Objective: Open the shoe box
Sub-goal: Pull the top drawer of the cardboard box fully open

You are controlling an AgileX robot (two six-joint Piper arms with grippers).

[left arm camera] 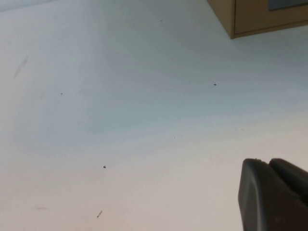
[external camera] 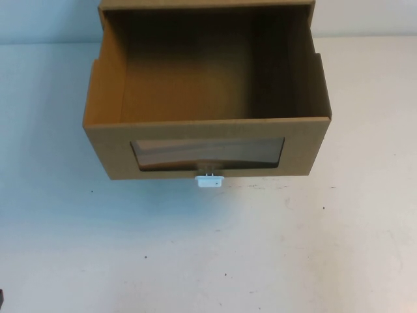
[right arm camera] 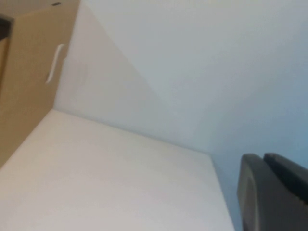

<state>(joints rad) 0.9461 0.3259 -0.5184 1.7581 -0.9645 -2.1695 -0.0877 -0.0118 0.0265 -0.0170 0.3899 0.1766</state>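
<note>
Resting Clear: Both Pincers Closed, Shoe Box Open Ahead of Them

Your left pincer (left arm camera: 267, 164) hangs low over the bare worktop (left arm camera: 120, 120). Its two dark fingers (left arm camera: 252, 192) lie together with no gap between them, and they hold nothing. Ahead of that pincer, and well apart from it, you can see one lower corner of the shoe box (external camera: 208, 91). Only pale worktop with a few dark specks lies between the two.

Your right pincer (right arm camera: 263, 159) is closed as well and grips nothing. It too sits clear of the box. A cardboard side of the box, with a white strip on it, stands ahead and to the left of that pincer, and a plain light wall (right arm camera: 192, 57) rises beyond the worktop's far edge.

From the high camera you see the box sitting farther out on the worktop than either pincer, and neither one reaches it. Its drawer (external camera: 107, 91) is slid forward out of the outer sleeve (external camera: 208, 4), so the brown interior lies open to the top. The front panel, the face nearest your pincers, carries a wide clear window (external camera: 208, 153). A white tab juts from the panel's lower edge just under the middle of the window. Whether the tab touches the worktop or hangs just above it, you cannot tell from here.
</note>
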